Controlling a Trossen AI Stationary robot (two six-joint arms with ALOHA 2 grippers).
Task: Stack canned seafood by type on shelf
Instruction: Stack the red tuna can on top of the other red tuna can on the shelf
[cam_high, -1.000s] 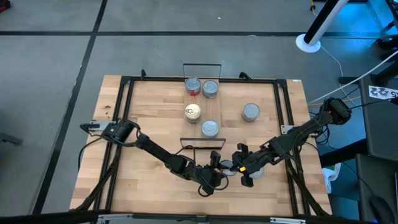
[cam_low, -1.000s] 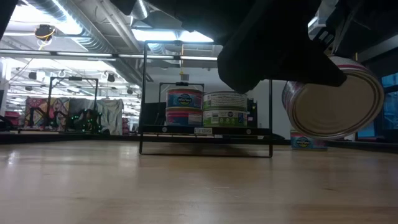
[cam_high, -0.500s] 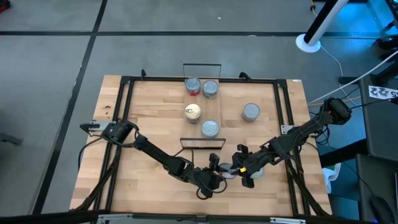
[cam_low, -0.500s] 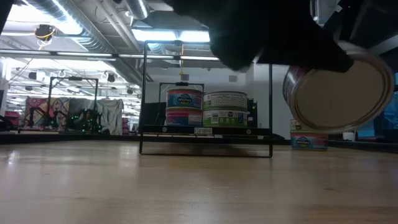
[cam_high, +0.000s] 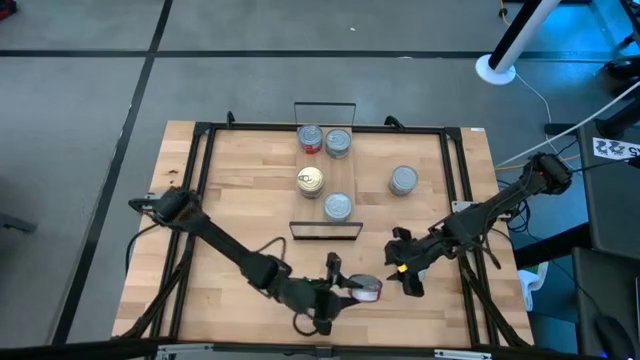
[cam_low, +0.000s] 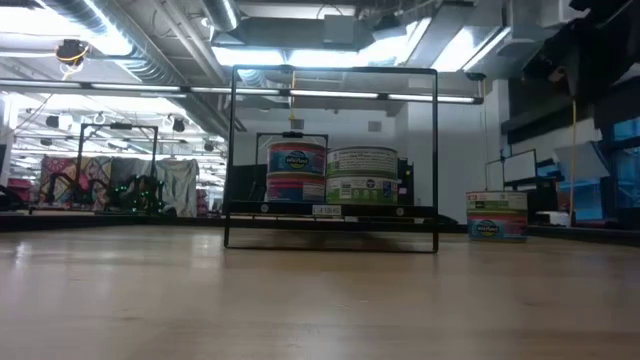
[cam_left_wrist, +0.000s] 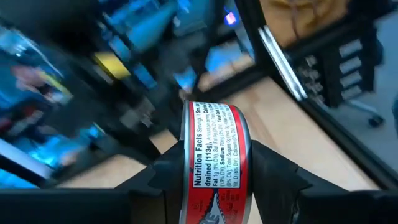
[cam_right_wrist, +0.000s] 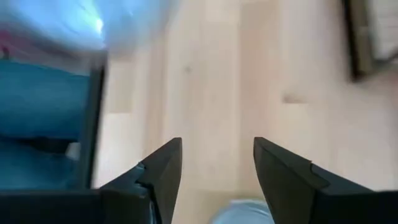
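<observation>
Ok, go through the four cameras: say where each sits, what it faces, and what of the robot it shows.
High view: above the table, looking straight down; both arms, left tool holding a red-label can, right tool open.
Low view: at tabletop height, looking level at the shelf and room; part of the right arm shows at top right.
Left wrist view: on the left wrist; its fingers clamp the red-label can.
Right wrist view: on the right wrist; open fingers over the tabletop and a can lid.
Shared: high and left wrist views both show the red-label can.
</observation>
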